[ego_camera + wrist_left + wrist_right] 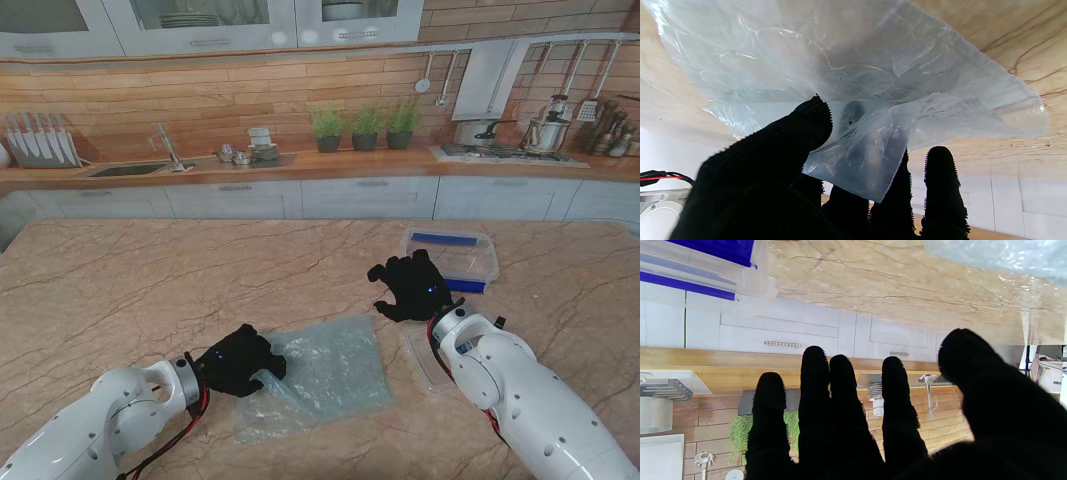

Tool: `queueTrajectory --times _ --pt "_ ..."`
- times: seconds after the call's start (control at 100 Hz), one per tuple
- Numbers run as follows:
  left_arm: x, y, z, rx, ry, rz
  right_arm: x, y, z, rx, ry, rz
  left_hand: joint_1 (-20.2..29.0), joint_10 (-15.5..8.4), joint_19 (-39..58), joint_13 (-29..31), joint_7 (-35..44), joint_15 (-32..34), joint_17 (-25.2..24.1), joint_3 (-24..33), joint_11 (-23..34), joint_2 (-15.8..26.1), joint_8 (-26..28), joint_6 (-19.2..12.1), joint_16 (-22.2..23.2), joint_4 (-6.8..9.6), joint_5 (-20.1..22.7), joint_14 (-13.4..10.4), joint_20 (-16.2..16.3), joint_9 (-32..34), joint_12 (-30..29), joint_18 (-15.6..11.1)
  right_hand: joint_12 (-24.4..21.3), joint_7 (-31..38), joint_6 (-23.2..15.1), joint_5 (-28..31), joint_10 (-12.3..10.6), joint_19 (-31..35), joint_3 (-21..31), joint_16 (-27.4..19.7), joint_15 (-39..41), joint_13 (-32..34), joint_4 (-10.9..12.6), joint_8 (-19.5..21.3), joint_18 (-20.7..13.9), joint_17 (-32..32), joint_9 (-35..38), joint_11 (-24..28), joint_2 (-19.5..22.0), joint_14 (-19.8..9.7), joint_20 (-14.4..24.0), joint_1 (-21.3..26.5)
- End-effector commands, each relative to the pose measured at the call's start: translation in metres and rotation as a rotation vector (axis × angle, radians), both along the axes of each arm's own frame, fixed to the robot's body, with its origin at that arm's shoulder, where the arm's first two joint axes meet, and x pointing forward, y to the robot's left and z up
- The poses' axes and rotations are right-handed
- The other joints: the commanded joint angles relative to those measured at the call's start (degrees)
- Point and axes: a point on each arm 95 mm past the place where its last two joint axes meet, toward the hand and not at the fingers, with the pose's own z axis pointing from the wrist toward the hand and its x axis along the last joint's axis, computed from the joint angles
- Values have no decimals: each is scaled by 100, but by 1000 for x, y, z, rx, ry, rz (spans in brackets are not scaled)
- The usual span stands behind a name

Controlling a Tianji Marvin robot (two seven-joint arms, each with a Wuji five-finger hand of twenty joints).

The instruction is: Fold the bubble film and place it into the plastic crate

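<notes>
The bubble film (325,375) lies spread on the marble table in front of me, a pale translucent sheet. My left hand (240,360) in its black glove is at the film's left edge, shut on a lifted corner. In the left wrist view that corner of film (860,153) is pinched between thumb (806,123) and fingers (940,186). My right hand (410,288) hovers open, fingers spread, between the film and the plastic crate (452,258). The crate is clear with blue clips, at the right, farther from me; it also shows in the right wrist view (696,270).
A clear flat lid (425,358) lies on the table beside my right forearm. Behind the table runs a kitchen counter with a sink (130,169), potted plants (365,127) and a stove with pots (500,135).
</notes>
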Motion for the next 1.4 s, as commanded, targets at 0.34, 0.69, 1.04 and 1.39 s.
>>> queueTrajectory --times 0.34,0.69,1.04,1.39 --pt "-5 -5 -7 -34 56 -7 18 35 -6 -81 153 66 118 84 -65 -80 -220 -52 -100 -82 29 -24 -255 -244 12 93 236 3 2 -58 -7 -47 -133 -445 267 -567 190 -495 -627 -101 -348 -294 5 -61 125 -173 -493 -295 -83 75 73 -489" --pt "-6 -7 -9 -41 81 -11 27 45 -19 -213 264 86 -1 108 -99 -112 -261 -71 -128 -58 134 -172 -338 -178 4 77 227 24 -4 -165 -75 -35 110 -612 310 -740 151 -686 -283 43 -232 -342 -38 37 65 -118 -636 -109 -524 -28 321 -234" --pt "-7 -9 -12 -21 95 -22 29 50 -29 -307 330 105 -189 146 -118 -144 -308 -79 -144 -100 291 -203 -382 -77 6 16 215 37 7 -296 -205 -44 114 -1004 368 -919 239 -937 -652 -21 -508 -688 -48 -91 43 -252 -1149 -421 -620 -13 490 -315" --pt "-7 -9 -13 -18 124 -18 29 62 -42 -420 388 141 -273 144 -154 -189 -378 -116 -166 -94 433 -356 -399 -26 -8 5 154 38 8 -430 -395 -47 -128 367 -183 582 230 -1472 -10 -553 -1532 -1034 13 787 37 -429 -1147 -722 -870 0 738 109"
